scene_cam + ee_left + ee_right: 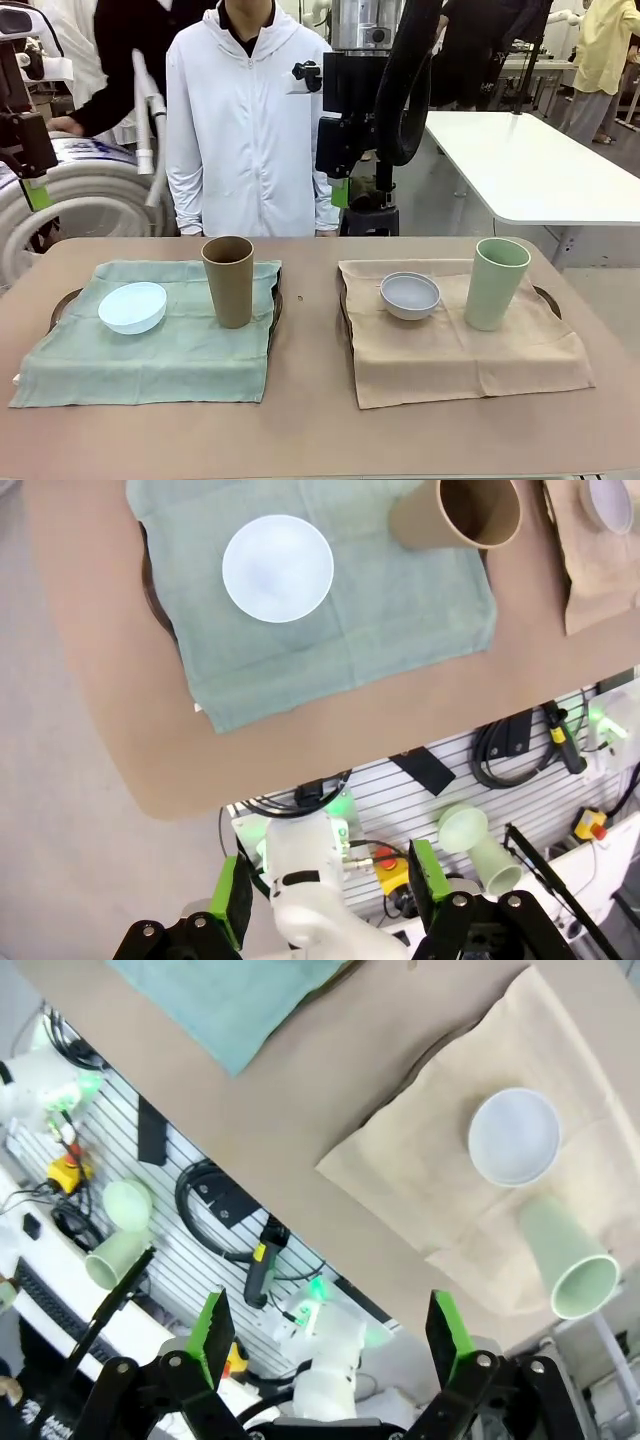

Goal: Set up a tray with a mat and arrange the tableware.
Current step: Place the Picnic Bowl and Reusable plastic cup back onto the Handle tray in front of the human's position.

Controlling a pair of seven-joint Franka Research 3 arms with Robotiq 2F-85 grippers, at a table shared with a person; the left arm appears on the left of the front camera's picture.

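Observation:
On the left tray (62, 300) lies a green mat (170, 350) holding a light blue bowl (132, 307) and an upright tan-brown cup (228, 280). The right tray (548, 298) carries a beige mat (470, 355) with a greyish white bowl (410, 295) and an upright pale green cup (495, 283). My left gripper (330, 900) hangs open and empty high above the table's near left edge, looking down on the blue bowl (277, 568) and tan cup (470, 515). My right gripper (330, 1338) is open and empty too, high near the table's near edge, to the left of the white bowl (514, 1137) and green cup (570, 1260).
A person in a white jacket (245, 120) stands at the far side of the table. A white table (530, 165) stands behind on the right. Bare brown tabletop (310, 400) runs between the trays and along the near edge.

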